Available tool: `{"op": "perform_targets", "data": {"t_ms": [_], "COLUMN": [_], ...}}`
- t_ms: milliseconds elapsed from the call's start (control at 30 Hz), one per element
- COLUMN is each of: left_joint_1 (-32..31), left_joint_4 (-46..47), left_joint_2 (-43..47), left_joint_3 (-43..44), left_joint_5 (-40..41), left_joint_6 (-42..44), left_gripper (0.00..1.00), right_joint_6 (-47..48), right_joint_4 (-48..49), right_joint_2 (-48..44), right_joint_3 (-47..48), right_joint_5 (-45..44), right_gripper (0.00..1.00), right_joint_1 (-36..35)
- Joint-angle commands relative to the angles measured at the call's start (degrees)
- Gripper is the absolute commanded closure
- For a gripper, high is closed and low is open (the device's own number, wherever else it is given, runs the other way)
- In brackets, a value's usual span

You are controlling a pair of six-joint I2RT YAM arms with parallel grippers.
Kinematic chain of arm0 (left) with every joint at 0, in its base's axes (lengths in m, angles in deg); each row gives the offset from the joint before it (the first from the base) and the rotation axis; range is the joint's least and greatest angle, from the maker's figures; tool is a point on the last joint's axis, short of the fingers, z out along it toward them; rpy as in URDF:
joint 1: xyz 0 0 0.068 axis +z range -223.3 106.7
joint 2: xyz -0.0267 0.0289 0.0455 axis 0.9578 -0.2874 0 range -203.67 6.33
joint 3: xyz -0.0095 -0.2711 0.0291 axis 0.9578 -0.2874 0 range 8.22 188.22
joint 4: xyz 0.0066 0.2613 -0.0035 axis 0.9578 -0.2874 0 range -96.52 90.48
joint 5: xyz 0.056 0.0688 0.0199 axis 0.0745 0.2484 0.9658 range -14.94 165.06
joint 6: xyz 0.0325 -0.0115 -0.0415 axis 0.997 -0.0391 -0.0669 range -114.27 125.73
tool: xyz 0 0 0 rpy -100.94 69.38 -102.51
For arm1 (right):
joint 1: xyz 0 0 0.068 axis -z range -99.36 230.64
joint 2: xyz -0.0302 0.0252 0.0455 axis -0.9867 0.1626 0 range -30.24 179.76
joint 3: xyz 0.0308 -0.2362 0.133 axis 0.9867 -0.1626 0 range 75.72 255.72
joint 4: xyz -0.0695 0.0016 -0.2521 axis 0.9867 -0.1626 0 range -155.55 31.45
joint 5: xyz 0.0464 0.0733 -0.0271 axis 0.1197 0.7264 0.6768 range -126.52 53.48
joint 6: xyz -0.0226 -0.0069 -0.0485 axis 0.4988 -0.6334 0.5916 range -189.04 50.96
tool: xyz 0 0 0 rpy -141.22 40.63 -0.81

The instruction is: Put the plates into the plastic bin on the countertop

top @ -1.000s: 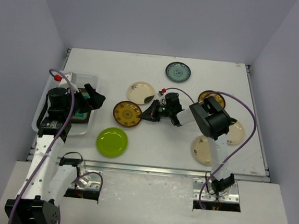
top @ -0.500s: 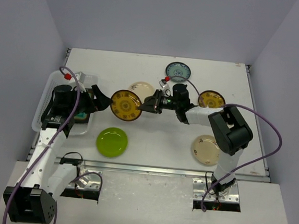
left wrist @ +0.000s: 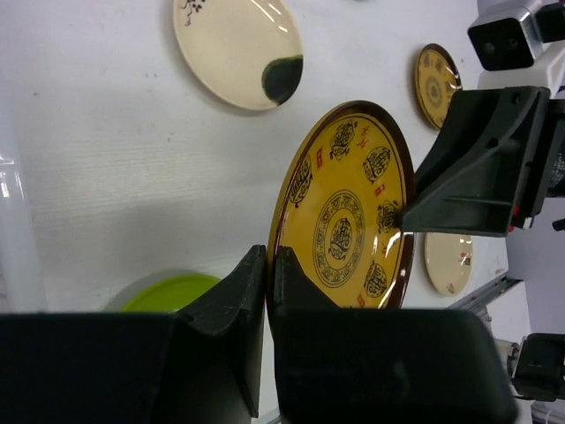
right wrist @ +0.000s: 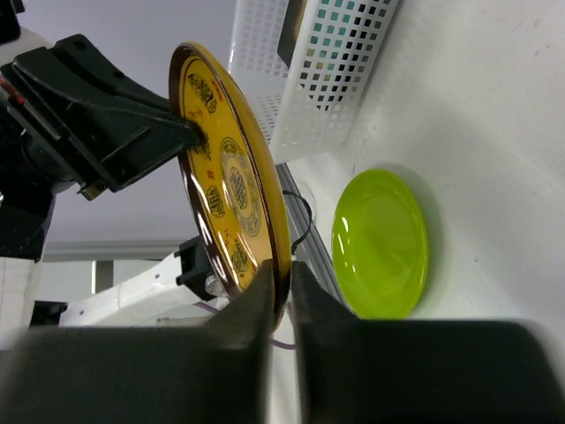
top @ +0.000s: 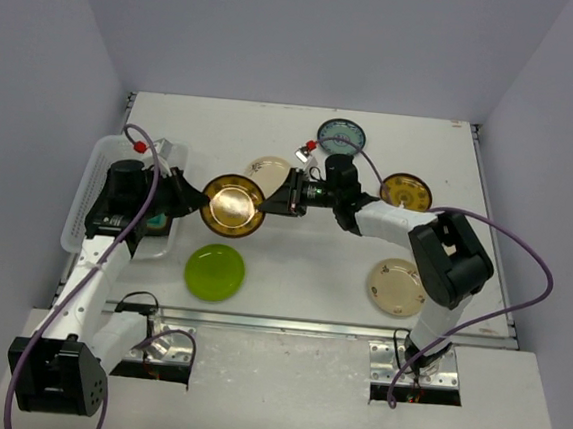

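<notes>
A brown-yellow patterned plate (top: 232, 206) hangs roughly level above the countertop (top: 303, 256), between both arms. My left gripper (left wrist: 269, 265) is shut on its left rim, just right of the plastic bin (top: 86, 192). My right gripper (right wrist: 282, 274) straddles the opposite rim with its jaws slightly parted, a thin gap showing beside the rim. In the overhead view the left gripper (top: 199, 199) and right gripper (top: 267, 205) face each other across the plate. A teal plate (top: 155, 225) lies in the bin. A lime green plate (top: 214, 271) lies flat just below the held one.
On the countertop lie a cream plate with a dark patch (top: 268, 170), a blue patterned plate (top: 342, 134), a second brown-yellow plate (top: 406, 191) and a cream plate (top: 396, 286). A metal rail (top: 287, 323) runs along the near edge.
The right gripper lifted the patterned plate off the counter and carried it left. The left gripper came out from over the bin and shut on the rim. The right jaws have eased apart.
</notes>
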Motion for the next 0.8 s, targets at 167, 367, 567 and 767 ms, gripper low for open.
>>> {"op": "perform_targets", "data": {"t_ms": [167,367,567,767], "left_joint_1": [3.2,21.2,32.7,32.8], "left_joint_4": [-2.3,-4.8,3.1,6.3], "left_joint_2": [1.5,2.4,-1.6,-8.8], "left_joint_3": [5.7,3.4,-1.5,-1.3], "left_joint_5": [22.3,28.2,27.5,27.4], "left_joint_6": [-12.1,-18.9,-23.5,-24.9], "left_gripper": [1.0,1.0,1.0,0.88], "right_joint_6": [7.5,7.8,6.6,7.3], "right_joint_4": [-6.3,-4.6,0.2,3.7], "right_joint_2": [-7.9,-10.9,-12.0,-9.7], "right_joint_3": [-2.5,-11.3,-17.2,-18.8], "right_joint_5": [-3.0,-2.1,0.0,2.7], "right_gripper": [0.01,0.01,0.01,0.01], "right_joint_1": [2.7,6.0,7.5,7.1]}}
